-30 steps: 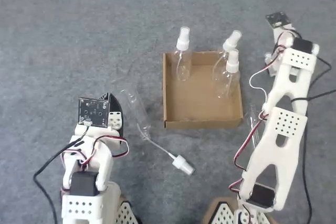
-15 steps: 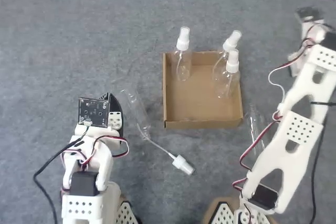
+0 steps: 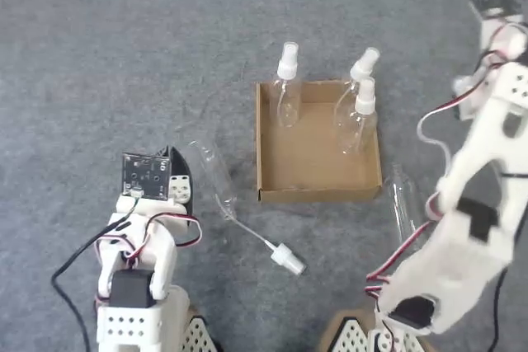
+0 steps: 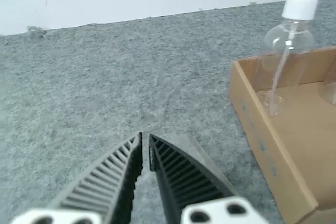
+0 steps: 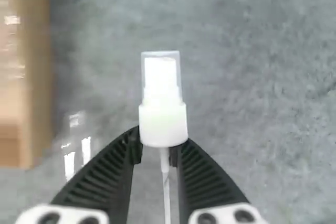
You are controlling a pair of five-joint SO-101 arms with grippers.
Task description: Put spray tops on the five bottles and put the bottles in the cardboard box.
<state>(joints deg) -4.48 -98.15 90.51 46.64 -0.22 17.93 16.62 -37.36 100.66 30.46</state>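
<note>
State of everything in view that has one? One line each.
cardboard box: open top, three bottles inside
boxed bottles: standing, spray tops on
bottle left of box: lying on carpet, no top
loose spray top: lying on carpet beside it
bottle right of box: lying on carpet, no top
left pincer: shut, empty
right pincer: shut on held spray top

The end effector (image 5: 158,145) clamps a spray top (image 5: 163,119) (tube hanging) above carpet (image 5: 262,51).

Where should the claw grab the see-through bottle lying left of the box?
Around the middle of the bottle, coming down from above. It lies on its side, so its round body is free on both sides. The left claw, close by, should pinch across it, not lengthwise.
</note>
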